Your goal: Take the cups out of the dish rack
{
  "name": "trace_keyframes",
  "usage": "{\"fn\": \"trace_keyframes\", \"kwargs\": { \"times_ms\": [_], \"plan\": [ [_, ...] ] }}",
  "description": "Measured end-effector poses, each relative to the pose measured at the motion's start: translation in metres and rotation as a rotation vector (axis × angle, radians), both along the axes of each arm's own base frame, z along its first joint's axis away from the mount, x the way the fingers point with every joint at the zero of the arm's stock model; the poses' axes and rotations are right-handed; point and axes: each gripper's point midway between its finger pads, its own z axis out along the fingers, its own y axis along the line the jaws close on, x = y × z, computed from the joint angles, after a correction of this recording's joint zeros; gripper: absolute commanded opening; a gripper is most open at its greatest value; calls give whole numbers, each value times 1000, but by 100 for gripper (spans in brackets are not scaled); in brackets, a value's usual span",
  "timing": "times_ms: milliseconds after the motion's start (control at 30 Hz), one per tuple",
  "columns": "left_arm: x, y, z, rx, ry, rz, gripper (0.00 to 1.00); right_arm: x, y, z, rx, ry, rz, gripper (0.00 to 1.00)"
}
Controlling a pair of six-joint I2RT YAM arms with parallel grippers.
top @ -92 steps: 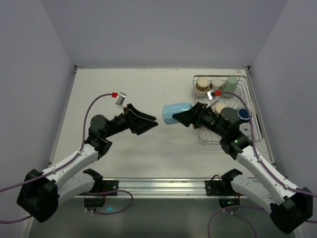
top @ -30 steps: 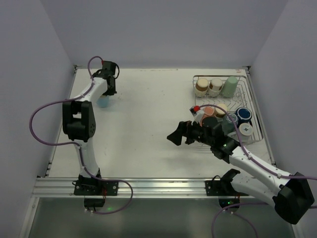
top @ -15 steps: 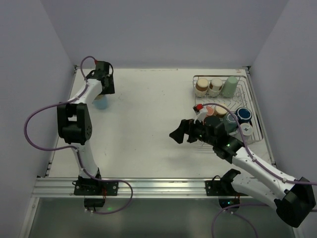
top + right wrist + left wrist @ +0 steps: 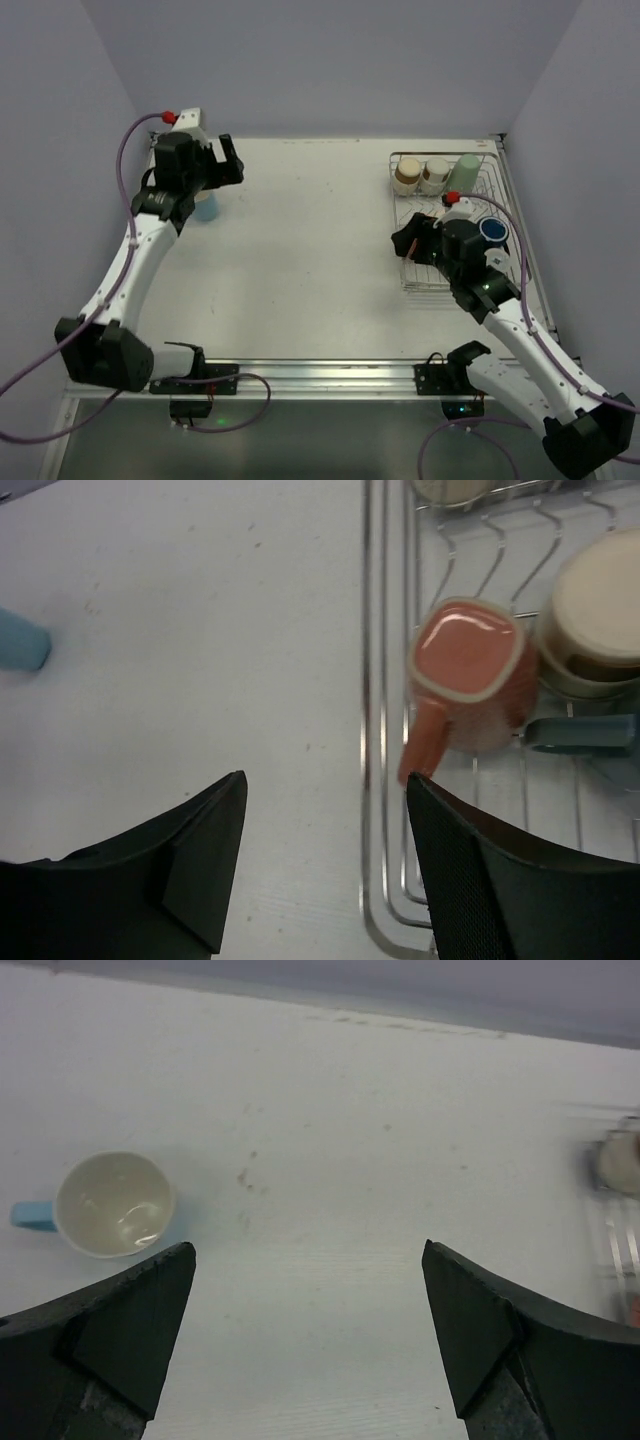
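The cups (image 4: 435,173) sit in two places. At the upper left of the overhead view, one light blue cup (image 4: 206,207) stands upright on the matte white table (image 4: 300,260), well apart from the others. The left wrist view shows its glossy pale inside, its round rim and a stubby blue handle pointing to the frame's left edge. The left gripper (image 4: 308,1252) hangs over the table just right of it. Its blunt, black, wedge-shaped fingers (image 4: 130,1310) are spread wide with nothing between them.

Further right, the right gripper (image 4: 325,780) is also spread wide and empty, hovering over the left rim of the dish rack (image 4: 372,680). The rack is a low-sided tray of thin shiny wire with parallel bars. Just inside that rim is a salmon pink cup (image 4: 468,670) with a rounded-square outline and a pale edge, its handle pointing to the lower left. Just beside it, to the right, is a cup showing a flat, round cream face (image 4: 600,600).

Along the rack's far end stand a brown cup (image 4: 406,178), a cream cup (image 4: 437,170) and a pale green cup (image 4: 464,173). A dark blue cup (image 4: 491,229) sits near the right side.
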Motion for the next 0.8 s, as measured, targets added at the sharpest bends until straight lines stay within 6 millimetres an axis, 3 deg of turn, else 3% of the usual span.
{"fn": "trace_keyframes", "kwargs": {
  "times_ms": [67,167,233,333,433,533,800],
  "plan": [
    [-32,-31,26,-54,-99,-108,100,10,-21,-3,-26,12,-88,67],
    [-83,-77,46,-136,-207,-314,100,24,-44,-11,-90,54,-193,74],
    [-112,-96,41,-190,-228,-428,100,33,-52,-16,-131,80,-234,76],
    [-143,-109,21,-235,-225,-543,100,44,-61,-24,-179,118,-282,77],
    [-161,-113,-9,-246,-175,-598,100,59,-65,-29,-216,153,-319,84],
    [-171,-112,-27,-240,-149,-621,100,70,-67,-36,-249,188,-340,88],
    [-176,-114,-32,-215,-151,-653,100,82,-63,-66,-284,295,-356,78]
  ]
}}
